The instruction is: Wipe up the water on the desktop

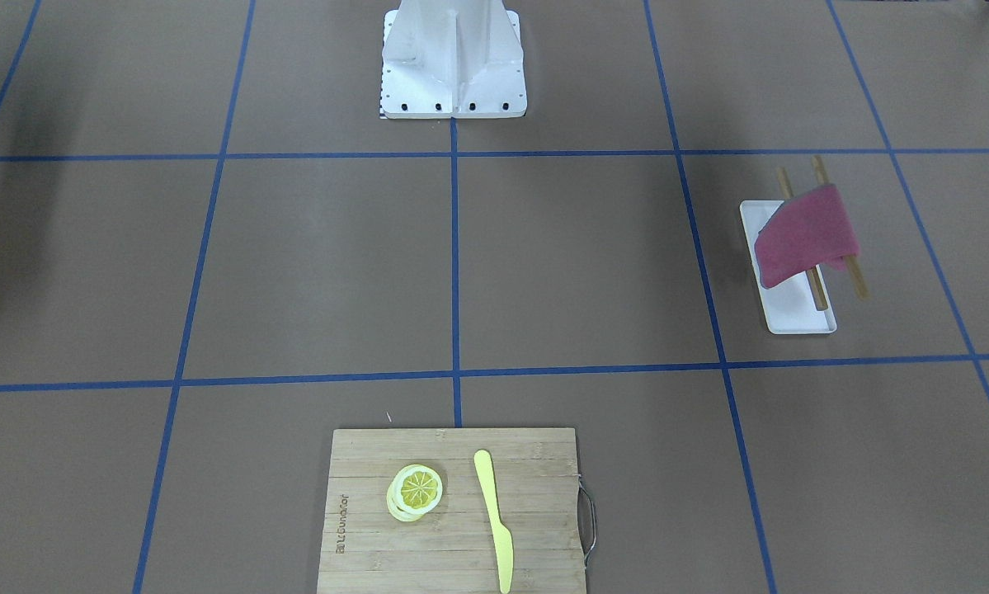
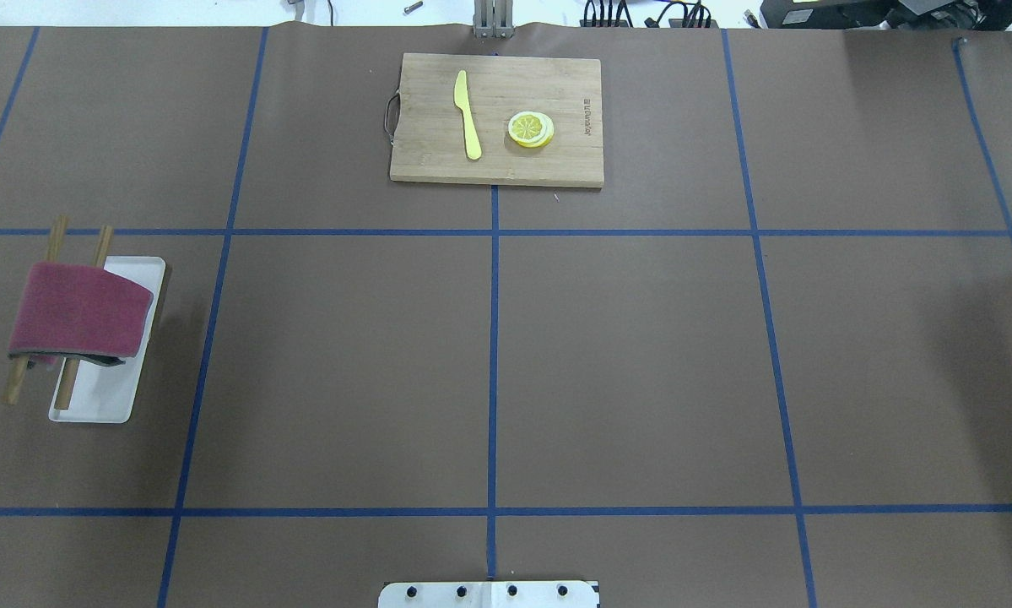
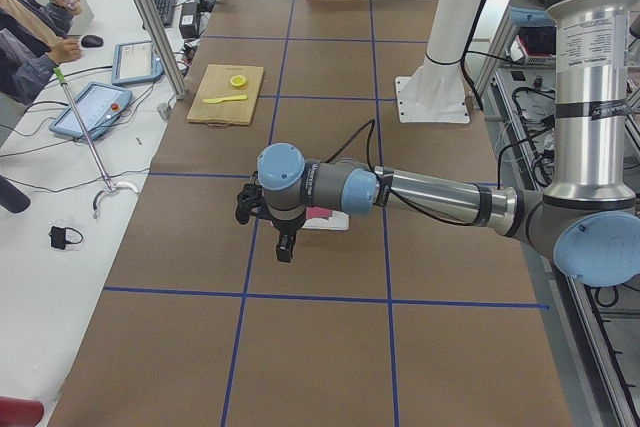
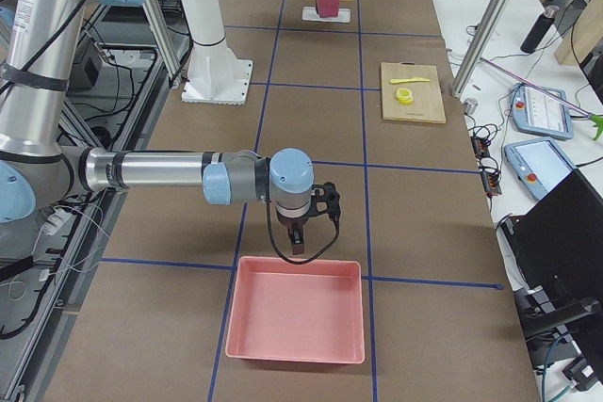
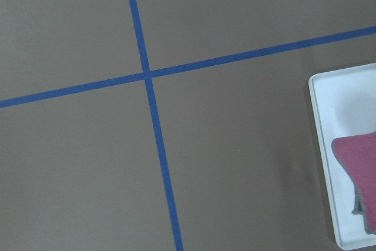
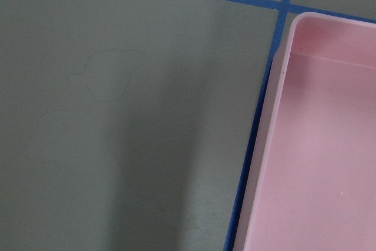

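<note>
The brown desktop [image 2: 624, 363] with blue tape lines shows no plain puddle. The right wrist view shows only faint outline marks [image 6: 106, 74] on it. A dark red cloth [image 2: 79, 308] hangs over two wooden rods above a white tray [image 2: 109, 397] on the robot's left; it also shows in the front view [image 1: 807, 235] and the left wrist view [image 5: 358, 163]. My left gripper [image 3: 284, 243] hangs above the desktop beside the tray, seen only from the side, so I cannot tell if it is open. My right gripper [image 4: 300, 244] hangs just before a pink bin; I cannot tell its state either.
A pink bin [image 4: 297, 322] sits at the robot's right end of the desktop. A bamboo cutting board [image 2: 497, 118] with a yellow knife [image 2: 468, 114] and lemon slices [image 2: 531, 128] lies at the far middle. The white robot pedestal [image 1: 453, 62] stands at the near middle.
</note>
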You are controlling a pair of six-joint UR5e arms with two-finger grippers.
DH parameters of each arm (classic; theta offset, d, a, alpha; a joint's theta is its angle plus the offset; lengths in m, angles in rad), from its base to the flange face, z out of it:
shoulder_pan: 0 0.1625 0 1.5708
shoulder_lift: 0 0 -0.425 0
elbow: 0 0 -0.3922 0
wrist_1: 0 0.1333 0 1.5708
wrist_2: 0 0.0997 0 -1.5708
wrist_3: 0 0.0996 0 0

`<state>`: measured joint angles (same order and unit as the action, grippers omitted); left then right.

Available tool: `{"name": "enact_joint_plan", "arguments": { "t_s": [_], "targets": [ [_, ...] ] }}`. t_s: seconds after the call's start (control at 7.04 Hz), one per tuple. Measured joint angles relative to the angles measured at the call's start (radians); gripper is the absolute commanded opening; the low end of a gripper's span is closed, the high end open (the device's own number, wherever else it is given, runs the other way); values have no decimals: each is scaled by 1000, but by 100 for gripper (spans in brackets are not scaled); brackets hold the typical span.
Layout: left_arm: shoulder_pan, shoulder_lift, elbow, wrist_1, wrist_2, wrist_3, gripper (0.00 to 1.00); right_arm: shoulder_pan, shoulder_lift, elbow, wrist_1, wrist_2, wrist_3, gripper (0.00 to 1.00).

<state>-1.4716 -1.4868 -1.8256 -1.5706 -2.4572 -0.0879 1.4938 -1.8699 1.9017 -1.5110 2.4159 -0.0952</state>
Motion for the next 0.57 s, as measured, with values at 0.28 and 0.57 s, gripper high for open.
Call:
{"name": "enact_joint_plan", "arguments": {
  "t_s": [0.28, 0.57],
  "targets": [
    [39, -16, -14, -42, -24, -100, 98, 0, -3, -1, 0, 0, 2, 100],
    [122, -37, -40, -93, -24, -254, 98, -3, -2, -1, -1, 9, 1, 100]
  ]
}}
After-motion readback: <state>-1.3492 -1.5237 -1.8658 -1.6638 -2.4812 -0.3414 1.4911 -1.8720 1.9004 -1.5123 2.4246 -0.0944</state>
